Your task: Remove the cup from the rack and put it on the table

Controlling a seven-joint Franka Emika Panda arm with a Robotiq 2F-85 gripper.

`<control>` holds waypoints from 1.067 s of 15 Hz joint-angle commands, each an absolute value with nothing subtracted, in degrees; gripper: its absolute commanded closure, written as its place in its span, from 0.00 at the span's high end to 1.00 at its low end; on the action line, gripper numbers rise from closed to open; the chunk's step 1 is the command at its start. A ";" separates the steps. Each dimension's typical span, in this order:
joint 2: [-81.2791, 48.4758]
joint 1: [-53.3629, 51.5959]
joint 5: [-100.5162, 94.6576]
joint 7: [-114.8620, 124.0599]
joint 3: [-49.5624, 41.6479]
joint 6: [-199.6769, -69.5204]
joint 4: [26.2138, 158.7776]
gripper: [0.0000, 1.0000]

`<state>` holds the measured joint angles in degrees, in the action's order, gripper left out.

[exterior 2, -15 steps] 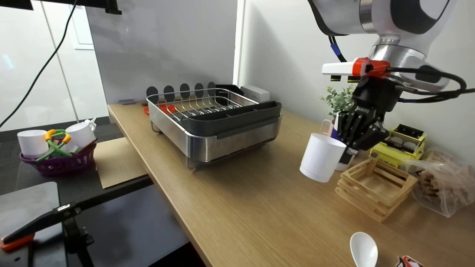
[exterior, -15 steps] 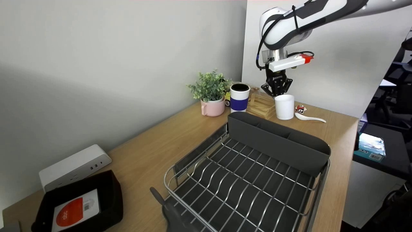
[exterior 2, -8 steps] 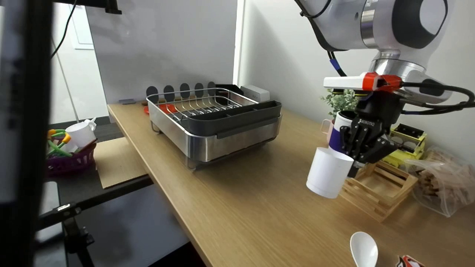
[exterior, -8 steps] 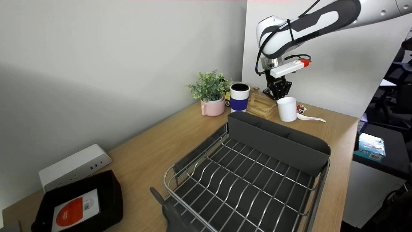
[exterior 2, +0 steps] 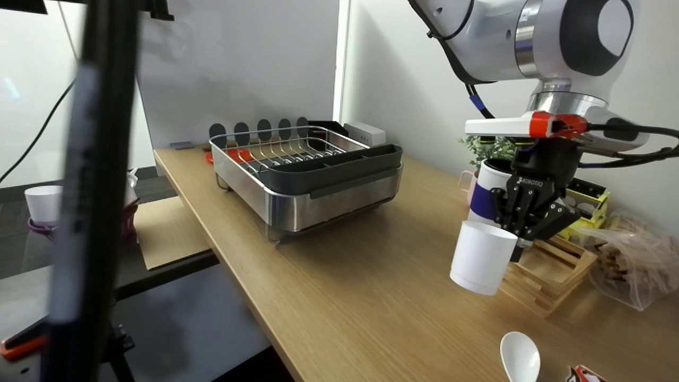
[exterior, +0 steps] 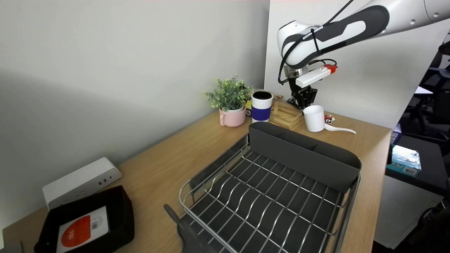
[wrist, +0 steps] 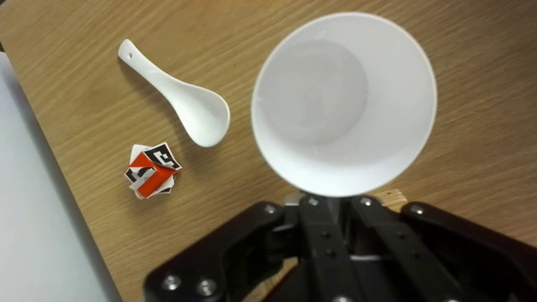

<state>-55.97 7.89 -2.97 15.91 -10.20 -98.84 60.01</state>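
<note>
The white cup (exterior 2: 482,260) is tilted in my gripper (exterior 2: 520,241), apparently above the wooden table (exterior 2: 360,302). In an exterior view the cup (exterior: 314,118) is beyond the rack, near the table's far end. In the wrist view I look into the empty cup (wrist: 344,105). My gripper (wrist: 335,203) has its fingers close together at the near side of the cup, where the handle is hidden. The gap under the cup is hard to judge. The dark grey wire rack (exterior: 260,193) stands apart from the cup; it also shows in an exterior view (exterior 2: 339,199).
A white spoon (wrist: 184,96) and a small red-and-black paper piece (wrist: 153,170) lie near the cup. A wooden crate (exterior 2: 546,270), a blue-banded tumbler (exterior: 262,105) and a plant pot (exterior: 232,116) stand close to the gripper. A blurred dark bar (exterior 2: 95,159) crosses an exterior view.
My gripper and the cup have moved lower and away from the rack, towards the spoon. The motion is smaller in the last half second. The cup stays held. The dark bar has come into view.
</note>
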 commanded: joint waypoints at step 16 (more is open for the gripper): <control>-58.30 13.76 2.40 -5.74 -3.88 -94.69 56.65 0.02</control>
